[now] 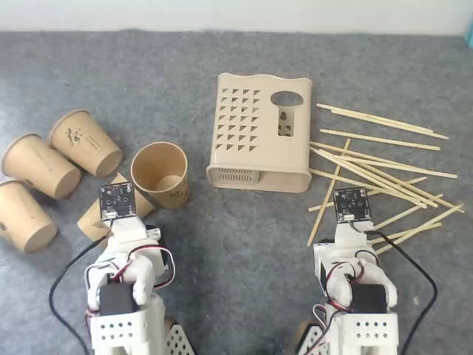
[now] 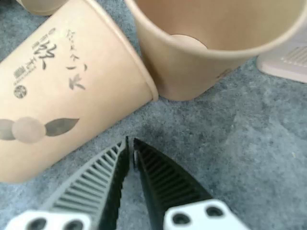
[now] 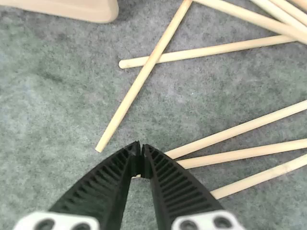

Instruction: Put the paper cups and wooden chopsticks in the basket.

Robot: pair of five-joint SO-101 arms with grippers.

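Grey felt worktop (image 1: 244, 251): basket (image 1: 259, 133) mid-far, paper cups (image 1: 87, 142) toward the left edge, wooden chopsticks (image 1: 380, 164) toward the right. My left gripper (image 2: 130, 143) and right gripper (image 3: 141, 147) are both clenched, empty. First pickup pending; I judge opening over the nearest cup comes next.

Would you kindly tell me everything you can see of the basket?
The basket is beige and plastic-looking, with rounded corners. It lies on the grey carpet between the paper cups and the chopsticks, one broad wall facing up. That wall has rows of triangular cut-outs, an oval handle hole and a keyhole-shaped slot. Its near end shows fine slits. Several chopsticks reach its side; contact is unclear.
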